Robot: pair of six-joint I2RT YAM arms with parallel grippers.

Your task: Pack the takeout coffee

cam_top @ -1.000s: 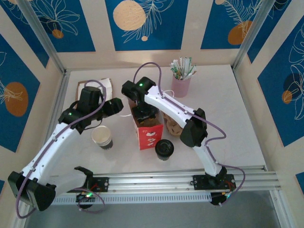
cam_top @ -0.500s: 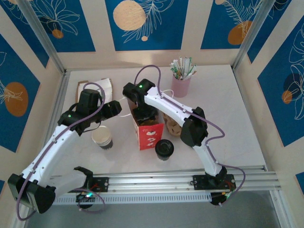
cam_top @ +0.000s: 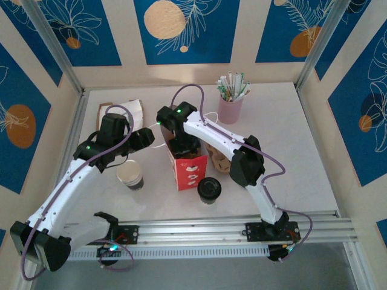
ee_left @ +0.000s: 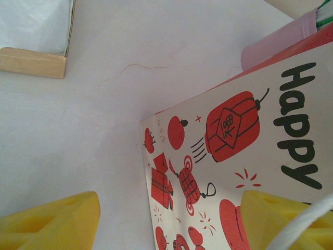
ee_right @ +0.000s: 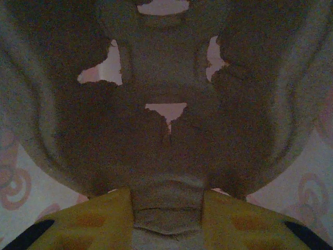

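The takeout coffee, a small cup under a round black lid, stands on the table just right of the red-and-white bag's front. An open paper cup with a white inside stands to the bag's left. My right gripper reaches down into the bag's mouth. In the right wrist view its yellow fingers are shut on a tab of a grey pulp cup carrier. My left gripper is open beside the bag's left side. Its fingers stand wide in front of the printed bag, holding nothing.
A pink cup of sticks stands at the back right, its side also showing behind the bag. A wooden napkin holder sits at the back left. A brown pulp piece lies right of the bag. A white cord handle crosses my left gripper's right finger.
The right arm has shifted slightly down over the bag's mouth. The left arm and both cups have stayed put.
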